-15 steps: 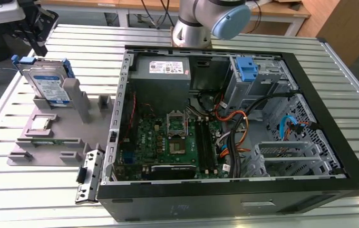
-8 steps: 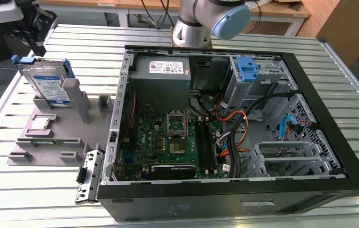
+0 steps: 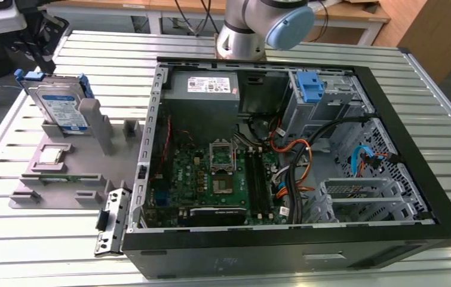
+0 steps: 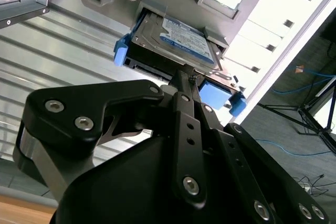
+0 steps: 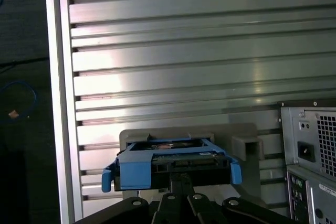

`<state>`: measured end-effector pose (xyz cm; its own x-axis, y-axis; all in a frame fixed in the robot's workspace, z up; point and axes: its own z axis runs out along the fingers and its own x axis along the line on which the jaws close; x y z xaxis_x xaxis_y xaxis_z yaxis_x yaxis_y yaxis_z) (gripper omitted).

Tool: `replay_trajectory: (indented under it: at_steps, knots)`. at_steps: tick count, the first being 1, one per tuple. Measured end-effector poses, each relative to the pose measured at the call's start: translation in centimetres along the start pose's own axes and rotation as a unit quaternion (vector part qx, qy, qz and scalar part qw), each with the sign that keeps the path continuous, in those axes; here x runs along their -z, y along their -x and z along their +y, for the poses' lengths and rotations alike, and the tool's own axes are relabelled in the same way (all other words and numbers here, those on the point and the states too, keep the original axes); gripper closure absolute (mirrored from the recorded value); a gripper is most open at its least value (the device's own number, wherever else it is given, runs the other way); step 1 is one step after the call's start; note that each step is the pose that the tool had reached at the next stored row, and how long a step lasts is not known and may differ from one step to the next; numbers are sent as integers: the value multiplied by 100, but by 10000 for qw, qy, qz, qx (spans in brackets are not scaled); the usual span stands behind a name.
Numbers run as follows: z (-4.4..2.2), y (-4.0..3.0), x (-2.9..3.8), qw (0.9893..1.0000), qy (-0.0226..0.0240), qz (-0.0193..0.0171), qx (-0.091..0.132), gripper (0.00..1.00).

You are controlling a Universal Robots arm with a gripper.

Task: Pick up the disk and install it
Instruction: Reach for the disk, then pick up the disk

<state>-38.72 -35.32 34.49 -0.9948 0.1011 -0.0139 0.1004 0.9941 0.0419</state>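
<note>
Across the slatted silver aluminium tabletop [image 3: 42, 251], recorded two groups of hardware. Toward the exterior view's left, noted a flat grey moulded fixture plate [image 3: 58, 179] with upright posts. Toward the exterior view's right, noted a black-rimmed open tower computer case [image 3: 289, 236] laid on its side. Located the flat rectangular silver-grey disk [image 3: 60, 107] [image 4: 178, 32] [image 5: 170, 166], with white-and-blue label and bright blue plastic carrier frame, standing on edge in a slot of the fixture plate, well apart from the case interior. Observed the black linkage gripper [image 3: 46, 63] [image 4: 185, 77] [image 5: 181, 179] directly above the disk in the exterior view; in both wrist views, found it right at the disk's upper edge. Found the claw not spread, but could not tell whether it was pressed together or pinching the disk. Inside the case, registered a green motherboard [image 3: 209, 173], a grey metal power-supply box bearing a white sticker [image 3: 205, 86], and a narrow upright blue plastic latch [image 3: 310, 86] toward the exterior view's right of that box.
</note>
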Motion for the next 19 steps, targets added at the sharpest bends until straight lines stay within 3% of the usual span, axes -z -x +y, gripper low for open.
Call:
replay_trajectory:
  at_steps: [19]
  knots:
    - [-9,-2,-13,10000,0,2,40,90]
